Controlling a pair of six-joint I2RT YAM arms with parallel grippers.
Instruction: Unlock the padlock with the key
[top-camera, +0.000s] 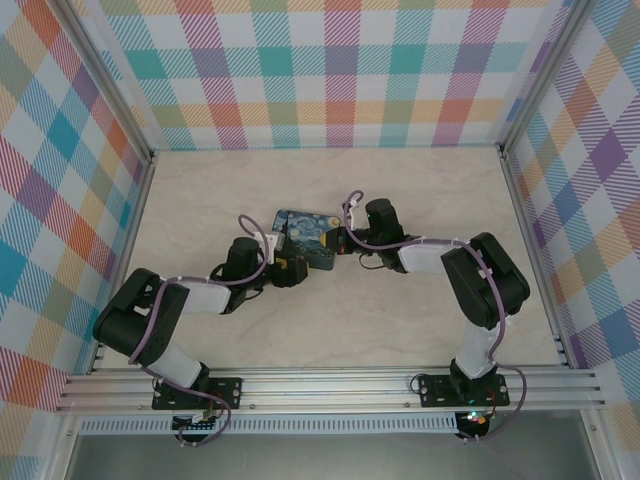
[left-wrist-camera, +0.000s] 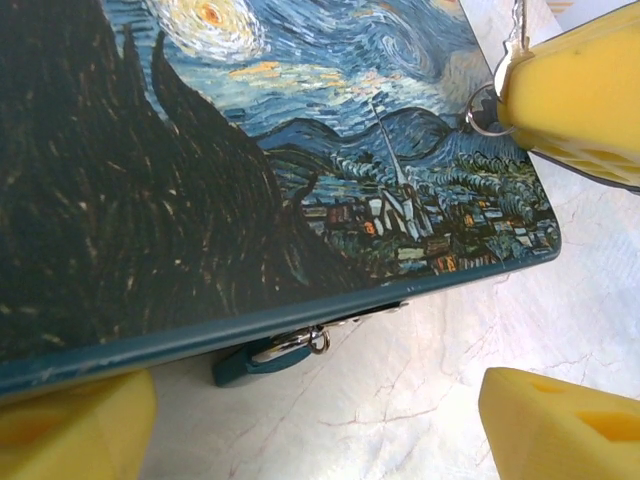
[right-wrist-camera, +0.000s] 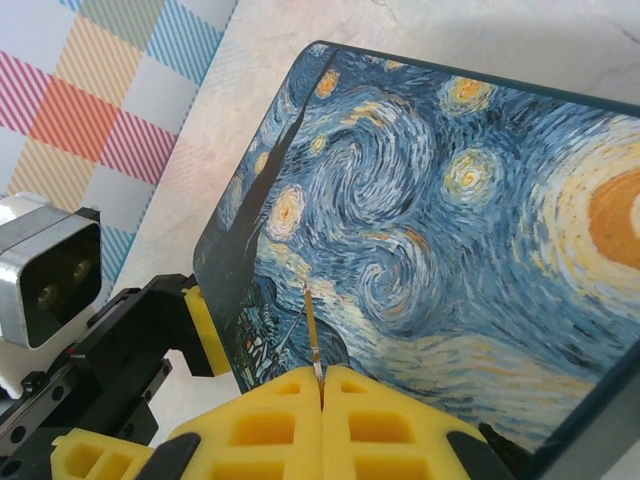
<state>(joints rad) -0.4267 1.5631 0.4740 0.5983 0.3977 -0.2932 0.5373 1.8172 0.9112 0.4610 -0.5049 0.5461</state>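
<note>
The padlock (left-wrist-camera: 248, 361) has a small blue body that pokes out from under the near edge of the painted night-sky box (left-wrist-camera: 250, 150), with its silvery shackle (left-wrist-camera: 288, 345) hooked at the box's clasp. My left gripper (left-wrist-camera: 320, 430) is open, and its yellow fingers (left-wrist-camera: 560, 425) stand on either side of the padlock, apart from it. My right gripper (right-wrist-camera: 322, 385) is shut on the key (right-wrist-camera: 312, 330), a thin golden sliver that sticks out over the box lid. From above, the left gripper (top-camera: 290, 270) and the right gripper (top-camera: 340, 240) flank the box (top-camera: 305, 235).
The right gripper's yellow pad (left-wrist-camera: 580, 90) hovers at the box's right edge with a small metal ring (left-wrist-camera: 485, 110) hanging at it. Marbled tabletop (top-camera: 400, 320) spreads all around the box. Checked walls (top-camera: 320, 70) close in the back and both sides.
</note>
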